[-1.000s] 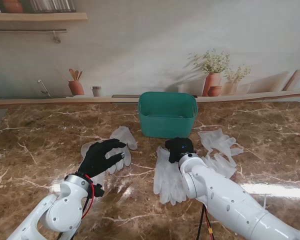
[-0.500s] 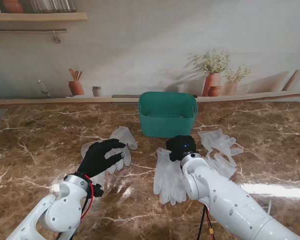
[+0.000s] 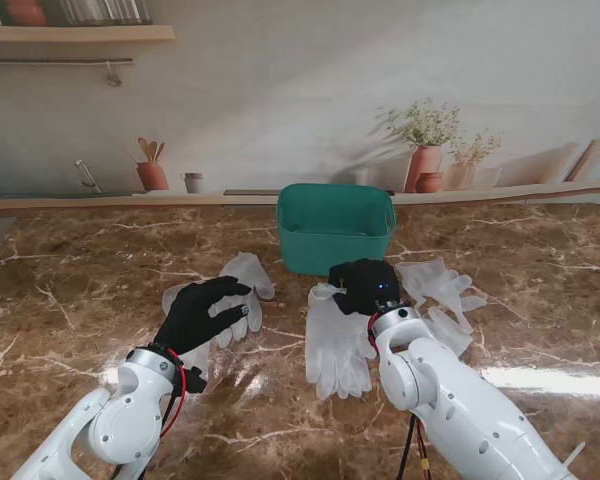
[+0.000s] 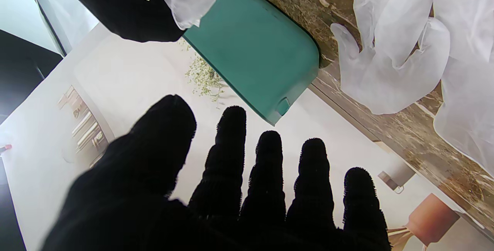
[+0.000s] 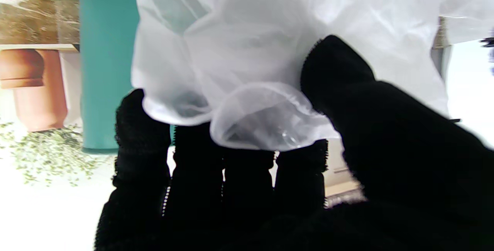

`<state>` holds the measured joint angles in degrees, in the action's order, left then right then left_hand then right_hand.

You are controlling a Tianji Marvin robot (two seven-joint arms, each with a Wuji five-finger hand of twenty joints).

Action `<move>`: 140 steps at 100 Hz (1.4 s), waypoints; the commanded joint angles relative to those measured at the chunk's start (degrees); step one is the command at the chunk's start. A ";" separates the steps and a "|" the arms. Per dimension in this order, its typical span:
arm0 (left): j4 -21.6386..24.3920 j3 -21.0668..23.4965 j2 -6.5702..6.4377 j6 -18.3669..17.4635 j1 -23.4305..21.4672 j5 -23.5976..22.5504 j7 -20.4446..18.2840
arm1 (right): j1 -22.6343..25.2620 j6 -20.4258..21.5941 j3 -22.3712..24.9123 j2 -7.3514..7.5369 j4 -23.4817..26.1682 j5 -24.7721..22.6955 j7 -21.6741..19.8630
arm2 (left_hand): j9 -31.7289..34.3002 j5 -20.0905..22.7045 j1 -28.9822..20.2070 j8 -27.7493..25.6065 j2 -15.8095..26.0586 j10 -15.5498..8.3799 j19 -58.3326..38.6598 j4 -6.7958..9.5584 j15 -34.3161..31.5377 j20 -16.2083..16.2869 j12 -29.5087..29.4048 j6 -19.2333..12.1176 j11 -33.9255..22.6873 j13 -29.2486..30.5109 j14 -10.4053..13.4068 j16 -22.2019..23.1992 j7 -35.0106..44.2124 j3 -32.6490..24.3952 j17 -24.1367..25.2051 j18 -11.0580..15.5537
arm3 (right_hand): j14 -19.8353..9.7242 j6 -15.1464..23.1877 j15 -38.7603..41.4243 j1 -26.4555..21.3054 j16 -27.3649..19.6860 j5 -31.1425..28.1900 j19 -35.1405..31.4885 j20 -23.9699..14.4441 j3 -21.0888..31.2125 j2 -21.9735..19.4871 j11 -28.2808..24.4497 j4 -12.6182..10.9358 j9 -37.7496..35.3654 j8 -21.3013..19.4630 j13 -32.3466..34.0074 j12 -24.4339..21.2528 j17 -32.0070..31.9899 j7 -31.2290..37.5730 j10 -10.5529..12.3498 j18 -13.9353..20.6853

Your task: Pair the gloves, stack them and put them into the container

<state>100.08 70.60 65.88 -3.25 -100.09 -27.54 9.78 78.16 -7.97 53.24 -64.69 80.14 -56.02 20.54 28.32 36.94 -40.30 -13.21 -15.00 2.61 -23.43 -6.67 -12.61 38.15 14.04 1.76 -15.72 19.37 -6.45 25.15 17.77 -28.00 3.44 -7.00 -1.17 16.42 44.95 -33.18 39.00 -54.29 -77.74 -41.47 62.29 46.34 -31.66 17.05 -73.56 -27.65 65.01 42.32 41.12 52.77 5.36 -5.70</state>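
Marble table (image 3: 70, 300); apparently pinched glove cuff (image 5: 251, 119)

The container (image 3: 335, 228) is plain teal green. The gloves (image 3: 335, 338) are translucent milky white. Both hands (image 3: 206, 312) wear black knit covers. The counter (image 3: 70, 290) is brown marble with pale cream veins. The arms (image 3: 450, 400) are glossy white.

Bare worktop (image 3: 70, 290) lies open at the frame's left and lower centre, while the green container (image 3: 335, 228) blocks the upper centre.
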 commanded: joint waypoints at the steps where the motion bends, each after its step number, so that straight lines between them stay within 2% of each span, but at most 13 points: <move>1: 0.00 0.04 -0.12 -0.25 -0.39 -0.16 0.01 | 3.55 2.02 0.93 1.28 1.30 -1.24 -0.84 | 0.46 1.50 -1.12 -0.15 2.52 -1.51 2.01 1.55 1.90 0.71 -0.71 -1.52 1.07 -0.57 3.05 -0.59 0.83 2.02 1.12 0.15 | -0.84 0.37 1.86 0.70 1.59 -2.74 -2.60 -1.29 1.44 -0.12 -1.34 -0.67 -1.73 -1.54 0.97 1.41 -0.54 3.00 -1.23 0.19; 29: -0.12 -0.11 -0.13 -0.39 -0.54 -0.30 0.14 | 12.77 8.99 4.48 3.37 5.36 -6.71 -1.09 | 0.51 1.55 -1.12 -0.16 2.50 -1.30 2.43 1.59 1.89 0.79 -0.73 -1.55 1.11 -0.52 3.06 -0.62 0.84 2.11 1.17 0.06 | -1.15 0.52 5.94 0.77 4.02 -3.25 -4.54 -1.69 1.68 0.94 -3.70 -0.40 -1.99 -0.75 0.75 3.84 -0.19 3.14 -1.10 0.44; 52: 0.05 -0.79 -0.15 -0.42 -0.08 -0.29 -0.03 | 13.40 9.90 2.36 4.24 4.38 -8.45 -2.50 | 0.31 1.34 -1.04 -0.13 2.68 -1.30 2.83 1.61 2.02 0.90 -0.78 -1.64 1.22 -0.72 3.11 -0.67 0.74 2.29 1.25 0.14 | -1.35 1.14 5.80 1.31 4.01 -3.07 -4.99 -1.65 1.45 0.74 -3.43 -0.10 -1.86 0.25 0.52 3.60 0.12 2.62 -0.41 0.88; 65: 0.05 -0.97 -0.17 -0.42 0.06 -0.32 -0.11 | 13.19 10.37 2.05 4.59 4.22 -7.66 -6.61 | 0.14 1.16 -1.04 -0.10 2.76 -1.37 3.12 1.63 2.15 0.96 -0.82 -1.62 1.29 -0.92 3.10 -0.72 0.67 2.39 1.31 0.24 | -0.54 -2.16 -0.33 7.82 1.26 1.54 -2.25 -0.66 -3.17 -2.45 1.63 0.09 1.84 8.45 -2.98 -0.50 -3.11 -1.17 -0.15 1.44; 69: 0.05 -0.99 -0.17 -0.38 0.08 -0.35 -0.10 | 13.58 11.31 2.66 4.74 4.91 -7.42 -8.41 | 0.21 1.09 -1.03 -0.09 2.69 -1.41 3.18 1.63 2.14 1.01 -0.81 -1.74 1.27 -0.84 3.21 -0.73 0.64 2.41 1.27 0.21 | -0.28 -4.10 -2.45 12.14 0.48 0.66 -0.90 -0.85 -4.77 -4.33 2.78 -1.48 3.55 6.02 -4.38 -3.71 -4.44 -9.29 -0.32 1.57; 73: 0.04 -1.00 -0.17 -0.30 0.09 -0.42 -0.09 | 14.29 12.46 3.79 4.97 6.28 -7.28 -11.01 | 0.11 1.09 -0.99 -0.09 2.68 -1.42 3.23 1.63 2.21 1.06 -0.85 -1.72 1.33 -0.92 3.21 -0.76 0.64 2.44 1.27 0.20 | -0.31 -6.13 -4.97 18.56 -0.04 -0.76 1.40 -1.25 -7.66 -9.53 4.87 -8.49 5.95 -3.21 -6.98 -5.67 -6.77 -21.32 -0.29 2.13; 86: 0.24 -1.02 -0.16 0.06 0.04 -0.29 -0.17 | 17.45 15.78 8.57 5.78 12.47 -8.00 -19.85 | -0.07 0.97 -1.04 -0.05 2.73 -1.42 3.58 1.64 2.30 1.11 -0.88 -1.62 1.40 -1.07 3.18 -0.79 0.55 2.54 1.36 0.28 | -0.49 -7.29 -11.61 22.34 -1.73 6.11 8.34 -2.51 -24.03 -18.90 11.53 -11.55 13.71 -1.90 -15.11 -10.64 -13.36 -29.04 -0.37 3.29; 95: 0.22 -1.00 -0.17 -0.04 0.07 -0.40 -0.14 | 19.60 17.53 11.56 5.86 16.15 -8.98 -21.10 | -0.10 0.93 -1.01 -0.03 2.72 -1.36 3.76 1.64 2.36 1.17 -0.89 -1.64 1.40 -1.15 3.16 -0.81 0.52 2.65 1.38 0.31 | -0.59 -7.06 -13.74 25.95 -2.59 6.87 10.54 -3.31 -22.81 -17.63 12.10 -13.74 15.36 -1.59 -16.53 -11.29 -14.28 -29.39 -0.23 3.19; 112: 0.32 -0.73 -0.16 -0.21 -0.08 -0.40 -0.04 | 20.49 20.72 14.16 5.35 19.38 -9.59 -17.50 | -0.12 0.83 -1.15 0.02 2.75 -1.36 4.01 1.66 2.38 1.37 -0.90 -1.38 1.40 -1.18 3.19 -0.82 0.41 2.76 1.35 0.31 | -0.78 -7.53 -12.29 19.33 -2.42 4.91 11.64 -3.14 -24.01 -19.07 10.29 -13.73 13.28 -2.50 -12.75 -10.67 -11.98 -26.98 -0.47 1.67; 127: 0.95 -0.16 -0.15 -0.35 -0.70 -0.73 0.24 | 14.97 26.49 11.83 5.64 16.48 -12.60 -11.94 | -0.06 0.93 -1.30 0.03 2.75 -1.38 4.12 1.69 2.35 1.60 -0.89 -1.35 1.36 -1.17 3.16 -0.81 0.42 2.84 1.31 0.32 | -3.00 -6.25 -15.73 1.35 -5.57 7.09 15.20 1.42 -30.33 -15.13 10.85 -15.43 13.68 0.49 -10.80 -12.00 -10.18 -25.64 1.56 2.06; 129: 1.05 -0.09 -0.15 -0.35 -0.80 -0.81 0.30 | 14.03 27.23 11.23 5.73 15.94 -12.81 -11.86 | -0.03 0.98 -1.34 0.02 2.76 -1.38 4.11 1.70 2.34 1.63 -0.88 -1.35 1.35 -1.17 3.15 -0.81 0.43 2.82 1.26 0.30 | -3.29 -5.90 -16.71 -0.35 -6.23 8.61 16.02 2.27 -26.83 -13.54 11.22 -15.18 14.26 3.01 -10.97 -12.45 -10.23 -23.52 1.83 2.37; 134: 1.23 0.09 -0.14 -0.38 -1.01 -1.00 0.45 | 11.71 29.19 9.69 6.02 14.65 -13.42 -12.07 | -0.03 1.00 -1.34 0.02 2.72 -1.33 4.09 1.70 2.32 1.71 -0.88 -1.33 1.35 -1.14 3.06 -0.80 0.44 2.82 1.24 0.29 | -4.30 -5.32 -19.36 4.13 -7.92 9.31 18.37 3.93 1.89 -7.07 12.75 -9.39 15.18 4.27 -11.14 -9.33 -9.97 -23.89 2.57 3.47; 140: 1.48 0.38 -0.17 -0.42 -1.29 -1.16 0.46 | 9.57 30.92 7.95 6.35 13.63 -13.85 -13.05 | 0.08 1.01 -1.37 0.02 2.69 -1.34 4.13 1.71 2.31 1.74 -0.86 -1.35 1.30 -1.17 3.07 -0.80 0.43 2.79 1.26 0.29 | -5.07 -5.30 -22.53 0.12 -9.79 9.82 21.27 5.51 10.48 -3.61 13.99 -7.25 16.94 0.45 -12.08 -10.83 -10.41 -28.50 3.24 4.41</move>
<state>101.04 70.75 65.78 -3.53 -100.67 -28.42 9.95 89.85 22.32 61.67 -58.57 93.82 -69.75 10.27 28.32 36.94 -40.33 -13.21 -14.37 2.62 -21.30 -6.67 -11.91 38.99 13.96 1.73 -15.65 19.37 -6.45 25.11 17.80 -26.88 3.58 -7.00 -4.49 10.96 24.61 -29.83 30.99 -46.42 -58.66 -37.79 65.16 39.81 -18.84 7.33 -58.19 -25.96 51.98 31.66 30.87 26.02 7.17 -2.28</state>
